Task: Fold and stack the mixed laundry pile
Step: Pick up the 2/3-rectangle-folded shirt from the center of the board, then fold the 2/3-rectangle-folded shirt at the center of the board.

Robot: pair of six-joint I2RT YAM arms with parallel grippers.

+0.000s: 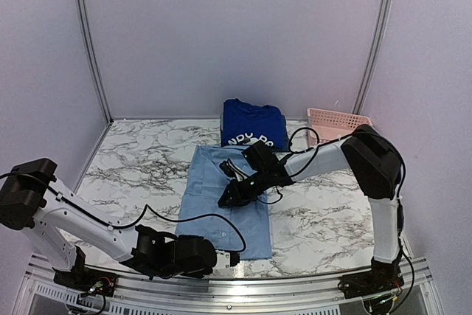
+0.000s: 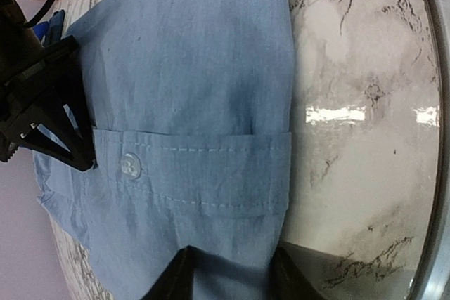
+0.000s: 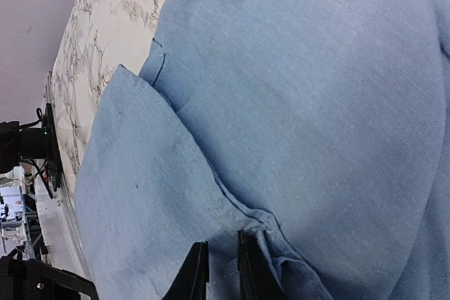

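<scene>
While light-blue shirt (image 1: 214,186) lies flat on marble desk (image 1: 133,160), right gripper (image 3: 221,245) pinching a fold at the shirt's middle, left gripper (image 2: 232,256) part-spread astride the shirt's near hem, folded royal-blue T-shirt (image 1: 251,119) just behind the shirt.

A white marble-patterned table (image 1: 140,164) with grey veining filled the floor of the booth. At its far right corner sat a pink plastic lattice basket (image 1: 335,119), near a slim metal pole (image 1: 375,35). Pale lilac walls (image 1: 236,35) closed in three sides, and an aluminium rail (image 1: 280,289) ran along the near edge.
</scene>
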